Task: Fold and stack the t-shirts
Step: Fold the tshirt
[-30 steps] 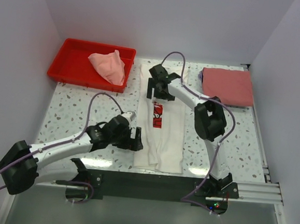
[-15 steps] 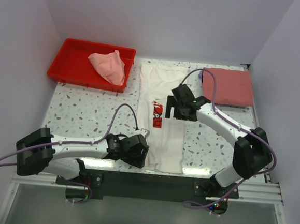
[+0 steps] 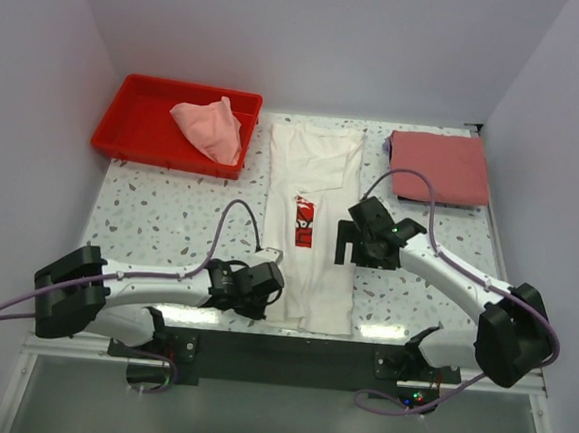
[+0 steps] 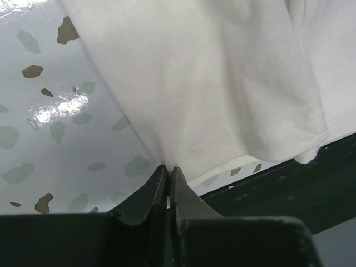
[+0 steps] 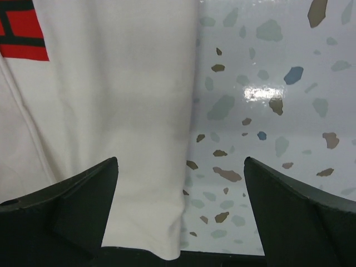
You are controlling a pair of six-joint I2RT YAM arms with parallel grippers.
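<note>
near: left jaws clamped on near-left hem of white cloth t-shirt with red rectangular print (image 3: 310, 278), lengthwise on desk (image 3: 149, 216), likely for folding | right jaws wide apart over its right edge | far right: folded dusty-red t-shirt (image 3: 440, 166), likely stack base | far left: crumpled pale pink t-shirt (image 3: 208, 128) in red plastic tray (image 3: 137, 114)

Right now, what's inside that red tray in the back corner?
A crumpled pale pink t-shirt lies in the red tray, bunched toward its right end. The tray floor left of it looks bare; anything beneath the cloth is hidden.
</note>
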